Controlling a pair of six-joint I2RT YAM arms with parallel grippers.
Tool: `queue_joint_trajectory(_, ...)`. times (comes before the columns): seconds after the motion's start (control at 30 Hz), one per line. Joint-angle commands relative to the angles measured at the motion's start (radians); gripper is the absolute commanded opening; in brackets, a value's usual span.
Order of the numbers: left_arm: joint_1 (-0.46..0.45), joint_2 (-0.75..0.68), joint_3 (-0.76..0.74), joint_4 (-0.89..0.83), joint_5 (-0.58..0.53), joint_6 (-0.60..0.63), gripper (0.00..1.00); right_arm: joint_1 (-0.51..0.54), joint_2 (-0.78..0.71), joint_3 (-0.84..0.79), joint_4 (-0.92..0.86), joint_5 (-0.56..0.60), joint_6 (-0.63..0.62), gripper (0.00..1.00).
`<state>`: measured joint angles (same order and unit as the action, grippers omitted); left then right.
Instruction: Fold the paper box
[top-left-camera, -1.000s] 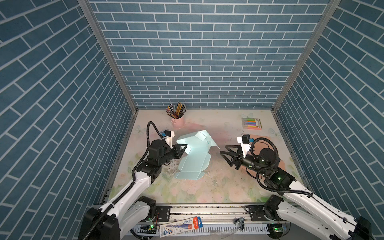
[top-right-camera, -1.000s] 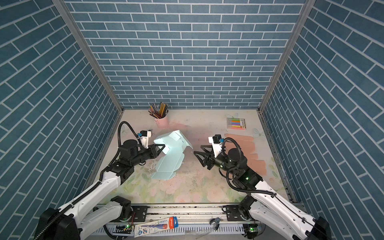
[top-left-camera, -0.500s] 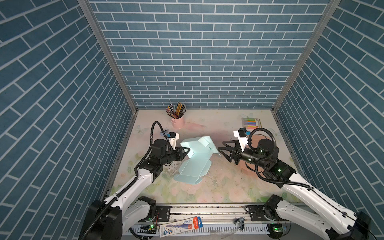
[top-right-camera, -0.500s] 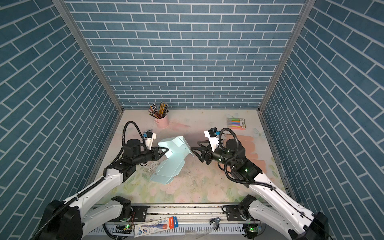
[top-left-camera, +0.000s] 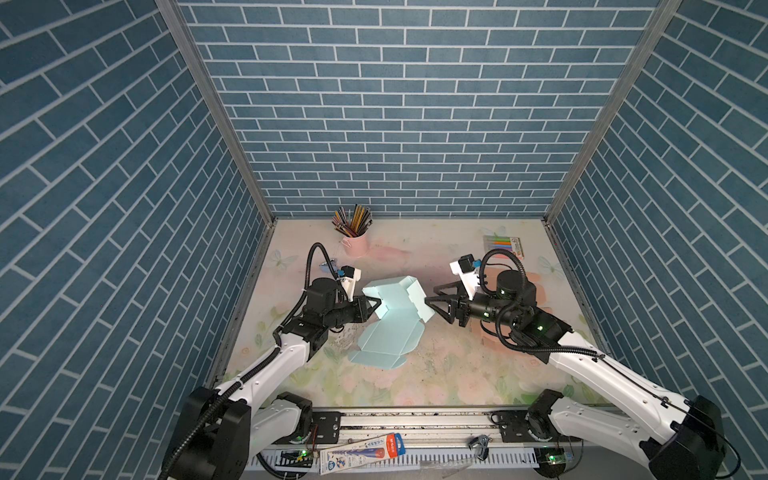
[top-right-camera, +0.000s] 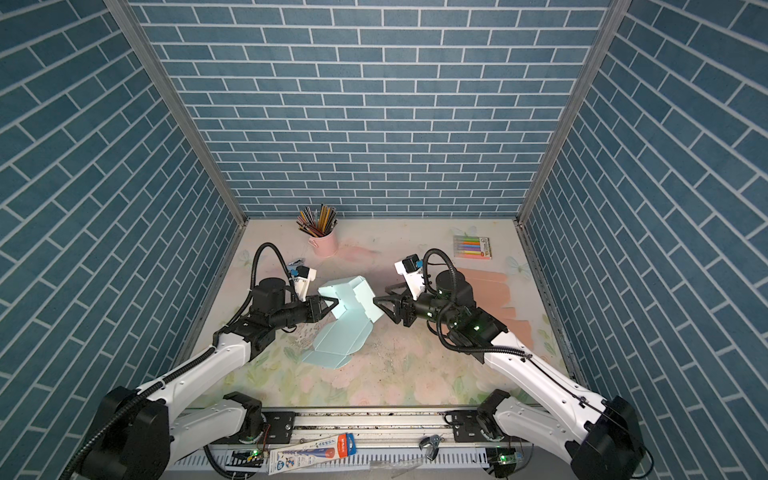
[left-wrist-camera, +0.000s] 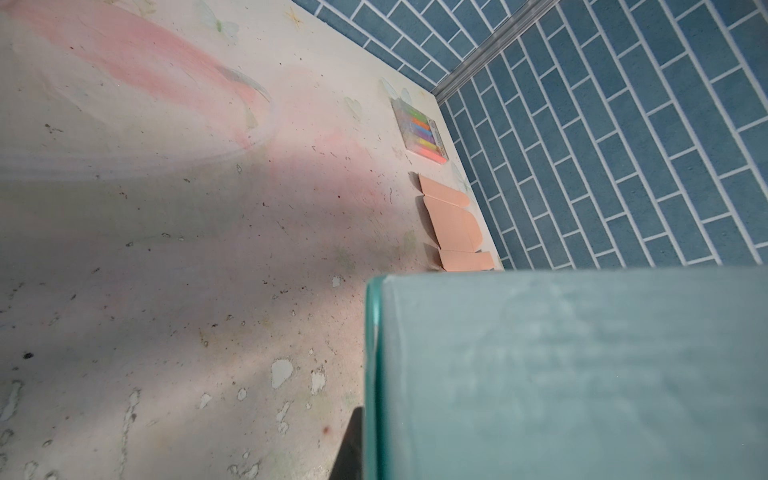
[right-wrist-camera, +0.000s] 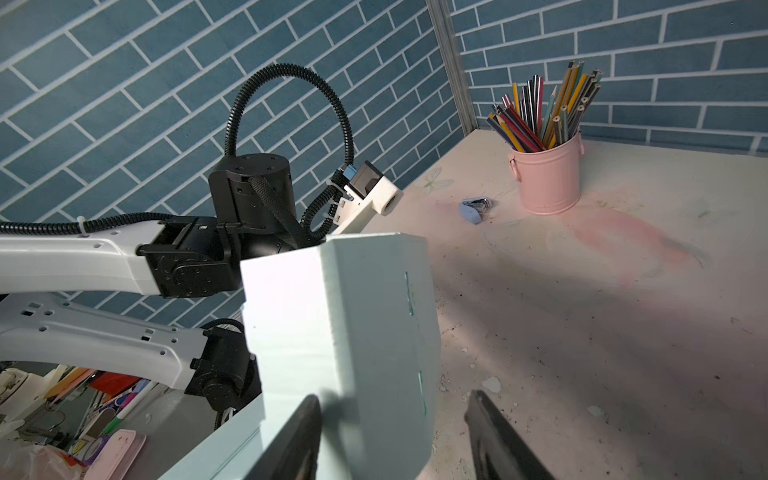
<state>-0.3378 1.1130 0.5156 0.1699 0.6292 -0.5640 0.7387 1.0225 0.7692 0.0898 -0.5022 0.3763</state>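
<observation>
The half-folded light-blue paper box (top-left-camera: 390, 320) sits mid-table, its raised edge pinched by the left gripper (top-left-camera: 376, 305); the right gripper (top-left-camera: 432, 305) gapes around the opposite flap. Print on the clear marker pack (top-left-camera: 503, 246) is illegible.

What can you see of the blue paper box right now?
The paper box is a pale blue die-cut card blank, partly folded: its near end rests on the table, its far half is raised and bent over. The left gripper pinches the raised left edge; the right gripper is open at its right flap.

right claw (top-left-camera: 430, 293) advanced, now straddling paper box (top-left-camera: 395, 320) flap
</observation>
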Motion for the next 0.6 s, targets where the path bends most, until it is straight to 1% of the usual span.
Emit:
queue_joint_trajectory(0.0, 0.005, 0.004, -0.006, 0.004, 0.007, 0.024, 0.12, -0.002, 0.014, 0.041, 0.022, -0.039, -0.036, 0.57)
queue_joint_trajectory(0.2, 0.004, 0.018, -0.011, -0.002, -0.007, 0.032, 0.12, -0.001, 0.032, 0.059, -0.004, -0.019, -0.043, 0.58)
queue_joint_trajectory(0.5, 0.001, 0.045, -0.034, 0.028, -0.021, 0.015, 0.12, 0.048, 0.098, 0.150, -0.141, 0.090, -0.101, 0.55)
queue_joint_trajectory(0.57, -0.002, 0.048, -0.037, 0.032, -0.028, 0.011, 0.12, 0.064, 0.119, 0.171, -0.179, 0.135, -0.112, 0.54)
